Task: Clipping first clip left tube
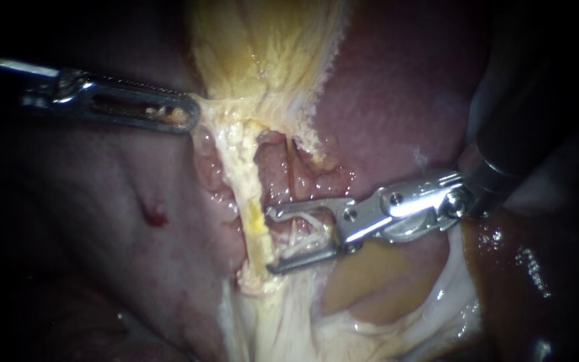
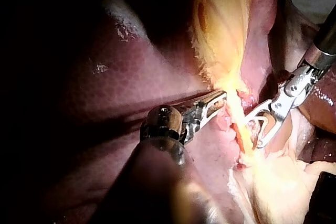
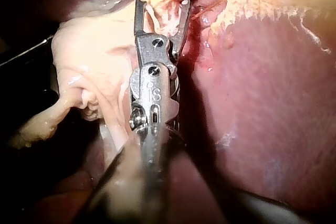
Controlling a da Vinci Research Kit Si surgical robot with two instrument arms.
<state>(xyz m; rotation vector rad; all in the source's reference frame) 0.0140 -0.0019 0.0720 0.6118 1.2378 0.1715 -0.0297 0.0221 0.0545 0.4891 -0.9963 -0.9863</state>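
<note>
The left tube is a pale yellow band running down the middle of the endoscope view. A thinner reddish tube lies just to its right. My right instrument stands with its jaws open, their tips at the yellow tube's right edge and whitish strands between them. The tube is not enclosed. My left instrument is shut on a strand of yellow tissue and pulls it leftward. The wrist views show the same: the left instrument on the yellow tissue, and the right instrument open.
The liver fills the upper right. Pink tissue with a small red spot lies at the left. A brownish sac and pale membrane sit under the right instrument's shaft.
</note>
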